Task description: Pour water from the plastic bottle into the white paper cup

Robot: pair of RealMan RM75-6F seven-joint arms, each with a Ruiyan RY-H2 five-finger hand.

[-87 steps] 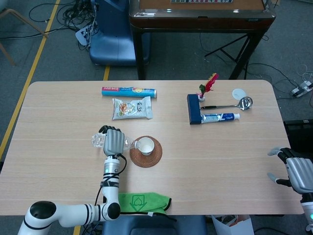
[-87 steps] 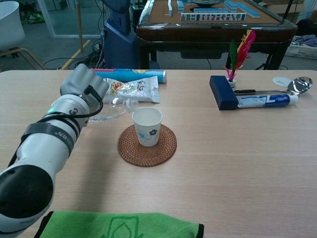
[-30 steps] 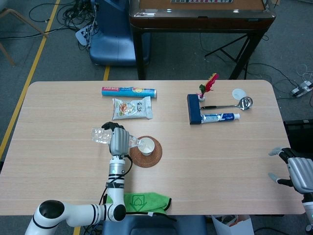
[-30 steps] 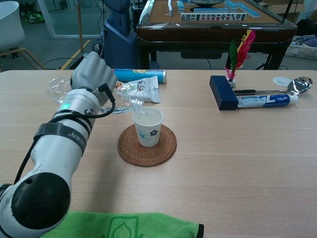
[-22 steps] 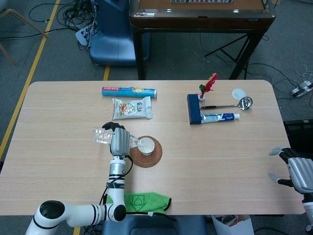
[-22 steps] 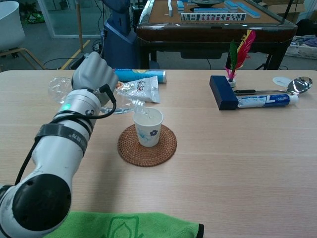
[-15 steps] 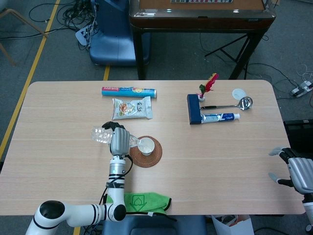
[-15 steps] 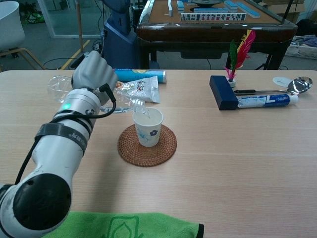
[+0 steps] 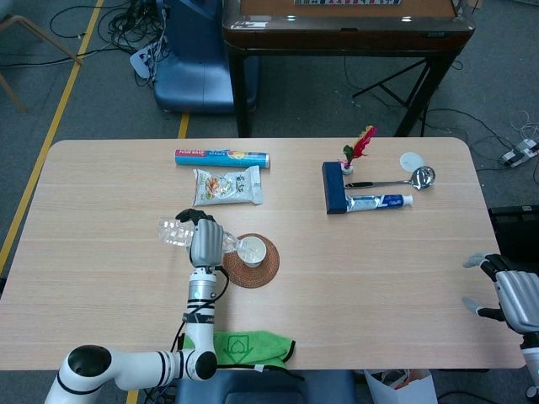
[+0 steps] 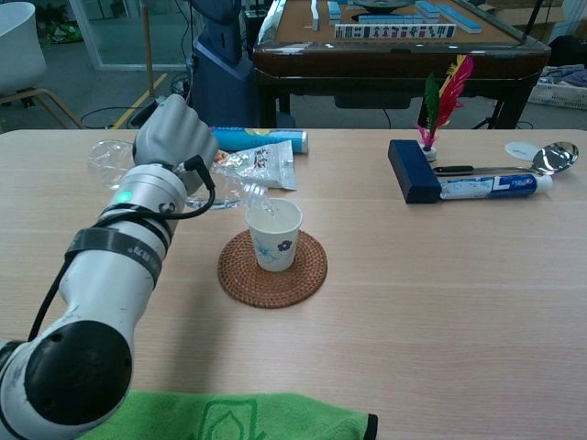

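One left hand (image 10: 172,136), fingers wrapped mid-body on plastic bottle (image 10: 115,158), neck tipped over white paper cup (image 10: 273,234). Thin walls probably crush easily; cup light, tippable.

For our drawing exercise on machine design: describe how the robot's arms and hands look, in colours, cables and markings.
The left arm is white with rounded black joints, a black lettered band, a small green light and a black cable looping to the wrist. The left hand and right hand are grey and metallic-looking with dark fingertips.
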